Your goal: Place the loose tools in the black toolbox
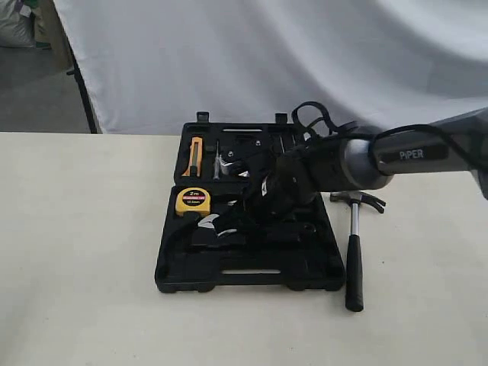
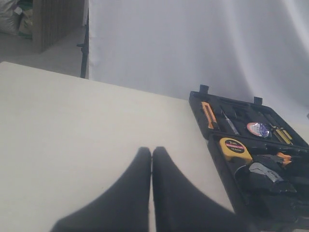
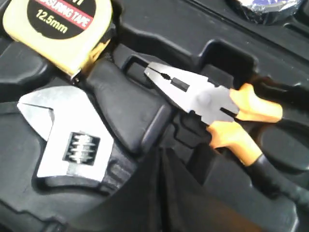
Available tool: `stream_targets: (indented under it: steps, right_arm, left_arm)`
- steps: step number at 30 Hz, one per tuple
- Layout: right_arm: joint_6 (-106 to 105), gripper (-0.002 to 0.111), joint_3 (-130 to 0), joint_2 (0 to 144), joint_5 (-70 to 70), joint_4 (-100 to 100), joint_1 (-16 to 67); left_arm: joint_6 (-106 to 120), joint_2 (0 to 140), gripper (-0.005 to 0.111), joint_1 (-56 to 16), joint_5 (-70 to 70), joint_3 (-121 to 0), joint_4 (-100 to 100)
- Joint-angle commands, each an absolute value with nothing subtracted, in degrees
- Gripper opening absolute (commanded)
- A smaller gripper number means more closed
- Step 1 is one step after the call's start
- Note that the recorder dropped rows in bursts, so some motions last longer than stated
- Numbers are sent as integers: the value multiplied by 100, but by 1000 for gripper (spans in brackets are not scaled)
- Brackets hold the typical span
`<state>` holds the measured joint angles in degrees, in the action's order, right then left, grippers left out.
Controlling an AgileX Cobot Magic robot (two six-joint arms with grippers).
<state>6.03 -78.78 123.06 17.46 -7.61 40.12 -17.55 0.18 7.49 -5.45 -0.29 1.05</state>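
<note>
The black toolbox lies open on the table. Inside its near half rests the silver adjustable wrench, also seen from outside as the wrench. My right gripper is shut with nothing in it, low inside the box, between the wrench and the orange-handled pliers. The black-handled claw hammer lies on the table just right of the box. A small tape roll sits in the box's far half. My left gripper is shut and empty above bare table left of the box.
A yellow tape measure sits in the far-left corner of the box's near half. An orange knife and screwdrivers are in the lid. My right arm stretches over the box from the right. A white sheet hangs behind the table.
</note>
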Motion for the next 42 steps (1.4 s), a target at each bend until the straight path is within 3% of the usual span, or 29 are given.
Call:
stream_targets:
  steps: [1,7,16,34,42]
  right_arm:
    - [506,0,-8278,12340,2806,-742,4014]
    - [506,0,-8791,12105,3023,-742,4014]
    - [486,0,-8791,12964,3480,-647,4014]
    - [614,0,-8791,10995,4204,-1552,3993]
    - [796,0,-8791,10748,4765,-1578,3402]
  left_arm:
    - [-1782,0,1,894,-503,-44,130]
    - [-1782,0,1,894,-503,-44,130]
    - [-1782,0,1,894,-503,-44,130]
    - [-1782,0,1,894,-503,-44,130]
    - [-1782,0,1,894,-503,-44,130]
